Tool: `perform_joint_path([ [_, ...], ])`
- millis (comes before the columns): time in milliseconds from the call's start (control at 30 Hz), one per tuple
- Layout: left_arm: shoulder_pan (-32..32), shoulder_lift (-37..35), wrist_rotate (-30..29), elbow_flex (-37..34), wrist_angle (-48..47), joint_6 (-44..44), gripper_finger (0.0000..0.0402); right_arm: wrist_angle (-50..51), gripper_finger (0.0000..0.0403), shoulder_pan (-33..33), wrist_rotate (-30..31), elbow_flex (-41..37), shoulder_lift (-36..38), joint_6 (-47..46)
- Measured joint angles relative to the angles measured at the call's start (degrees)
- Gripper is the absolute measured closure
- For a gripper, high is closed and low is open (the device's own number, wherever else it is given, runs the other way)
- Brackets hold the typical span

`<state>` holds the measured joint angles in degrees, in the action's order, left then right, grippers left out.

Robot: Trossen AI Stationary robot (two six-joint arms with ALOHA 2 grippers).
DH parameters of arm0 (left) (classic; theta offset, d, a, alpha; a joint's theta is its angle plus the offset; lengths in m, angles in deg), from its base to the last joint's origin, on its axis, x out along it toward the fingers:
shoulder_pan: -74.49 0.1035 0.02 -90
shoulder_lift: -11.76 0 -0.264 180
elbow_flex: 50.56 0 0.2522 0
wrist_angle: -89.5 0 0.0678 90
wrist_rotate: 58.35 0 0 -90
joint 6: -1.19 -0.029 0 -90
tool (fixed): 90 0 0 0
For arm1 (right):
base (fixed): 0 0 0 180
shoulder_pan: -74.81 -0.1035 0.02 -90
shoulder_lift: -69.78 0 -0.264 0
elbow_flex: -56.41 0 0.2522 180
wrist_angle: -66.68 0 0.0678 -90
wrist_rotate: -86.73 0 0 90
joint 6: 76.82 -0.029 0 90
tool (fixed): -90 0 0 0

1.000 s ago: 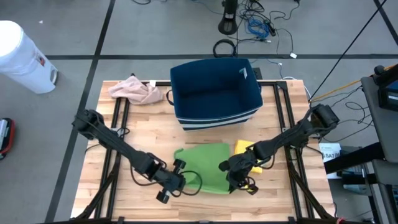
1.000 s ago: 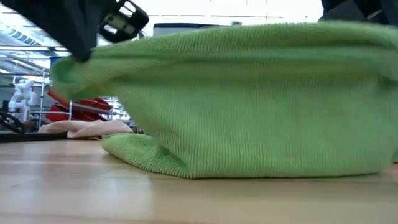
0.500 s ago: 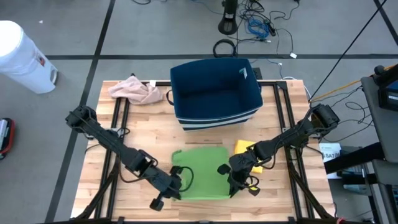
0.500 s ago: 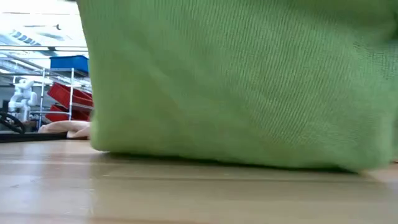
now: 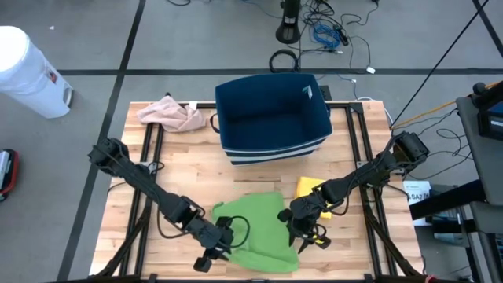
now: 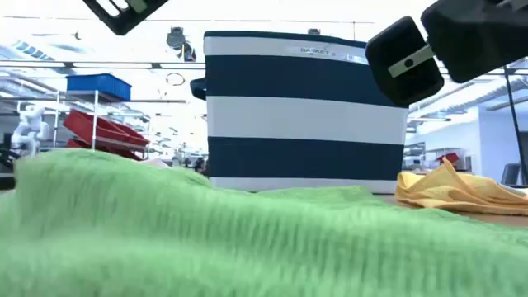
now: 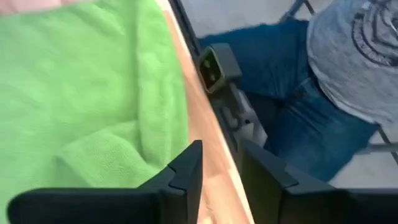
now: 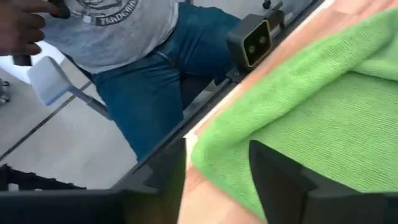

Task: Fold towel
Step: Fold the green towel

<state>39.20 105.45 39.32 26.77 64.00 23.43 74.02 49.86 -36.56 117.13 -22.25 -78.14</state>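
Currently both hands are hovering released over the green towel [image 5: 255,228] lying rumpled at the bench [image 5: 354,259] front edge: left hand [image 5: 222,240] at one side, right hand [image 5: 299,229] at the other. Folding is appearing barely started; neat folds are remaining.

A pale wooden plank worktop [image 5: 181,169] framed by black rails is seen from above. A bright green terry towel [image 5: 255,233] is spread on it near the front edge, rumpled and partly doubled over. Just beside the towel's far right corner a crumpled yellow cloth [image 5: 307,186] is laid. A navy fabric basket with white stripes [image 5: 272,116] is set at the back centre, and a bunched pink cloth [image 5: 170,114] is left at the back left corner.
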Motion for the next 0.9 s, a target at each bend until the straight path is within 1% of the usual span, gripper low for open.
perform_joint_path([
  [33, -0.14, 0.00, 0.09, -0.02, 0.27, -0.06, 0.0286, 0.20, 0.0225, 0.04, 1.12, 0.00, 0.00, 0.08],
  [100, -0.14, -0.12, -0.70, 0.02, 0.64, -1.43, 0.0280, 1.04, 0.0215, 0.20, 7.00, 0.02, 0.00, 1.25],
  [133, -0.10, -0.13, -2.22, 0.02, -0.08, -2.15, 0.0279, 1.88, 0.0213, 0.40, 10.48, 0.02, 0.00, 1.98],
  [200, 0.14, -0.11, -7.15, 0.02, -3.21, -3.20, 0.0278, 2.71, 0.0214, 1.12, 15.90, 0.02, 0.00, 3.77],
  [267, 0.81, 0.19, -12.29, 0.02, -6.93, -3.28, 0.0278, 2.08, 0.0222, 2.08, 19.21, 0.02, 0.00, 5.11],
  [333, 1.81, 0.55, -14.78, 0.01, -10.54, -3.35, 0.0278, 1.49, 0.0232, 3.23, 21.10, 0.02, 0.00, 5.69],
  [467, 3.38, 2.70, -15.15, -0.02, -11.06, -5.31, 0.0278, 0.76, 0.0252, 5.69, 21.23, 0.02, -0.01, 6.64],
  [567, 4.30, 5.48, -12.98, -0.02, -9.26, -8.82, 0.0278, 0.67, 0.0263, 7.15, 20.87, 0.07, -0.80, 7.49],
  [667, 5.32, 8.24, -12.24, -0.02, -7.84, -12.04, 0.0278, 0.42, 0.0269, 8.19, 17.23, 0.09, -2.89, 10.16],
  [800, 7.22, 9.64, -12.11, -0.02, -8.10, -14.48, 0.0278, 0.26, 0.0270, 9.72, 16.28, 0.09, -6.07, 12.52],
  [900, 8.72, 9.57, -9.24, 0.00, -7.61, -16.76, 0.0278, -0.05, 0.0270, 11.13, 14.57, 0.09, -8.05, 14.81],
])
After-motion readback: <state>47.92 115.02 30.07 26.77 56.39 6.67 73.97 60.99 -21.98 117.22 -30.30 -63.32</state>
